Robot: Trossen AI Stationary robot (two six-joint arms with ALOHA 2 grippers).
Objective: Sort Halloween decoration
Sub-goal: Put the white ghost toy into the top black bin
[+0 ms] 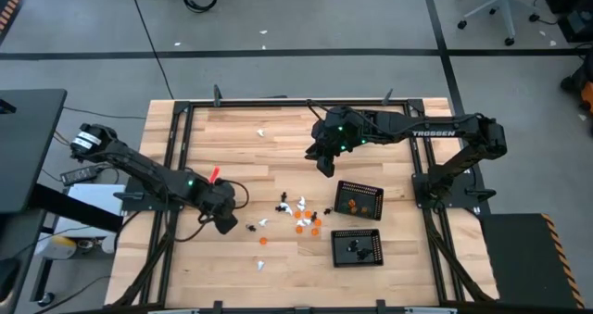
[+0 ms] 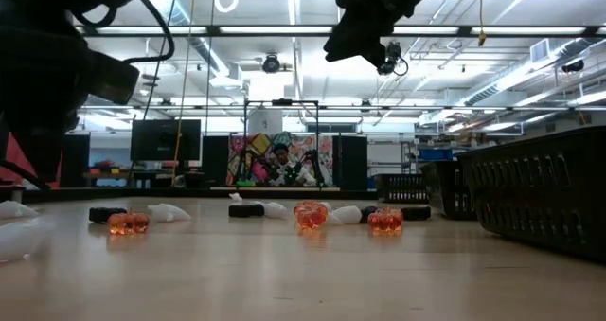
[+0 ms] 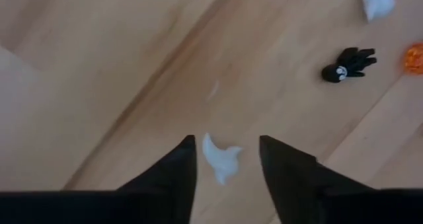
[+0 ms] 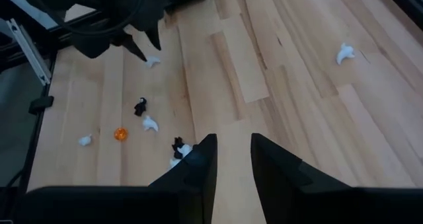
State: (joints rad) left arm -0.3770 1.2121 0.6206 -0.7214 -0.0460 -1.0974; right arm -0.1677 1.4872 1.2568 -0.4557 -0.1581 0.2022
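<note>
Tiny white, orange and black Halloween decoration figures (image 1: 298,216) lie scattered on the wooden table's middle. My left gripper (image 3: 227,151) stands open at the near left and points down. One small white figure (image 3: 221,156) lies on the wood between its fingertips, and I see no touch; the right wrist view shows this figure (image 4: 153,61) beside the gripper (image 4: 142,49). A black figure (image 3: 347,64) lies a little farther off. My right gripper (image 4: 232,152) hangs open, high over the table's middle (image 1: 324,166), with nothing between its fingers.
Two black mesh trays stand right of the pile: the farther one (image 1: 371,188) holds orange figures, the nearer one (image 1: 374,256) black ones. Single white figures lie near the far edge (image 1: 262,131) and near the front (image 1: 261,265). Black frame rails (image 1: 176,147) border the table.
</note>
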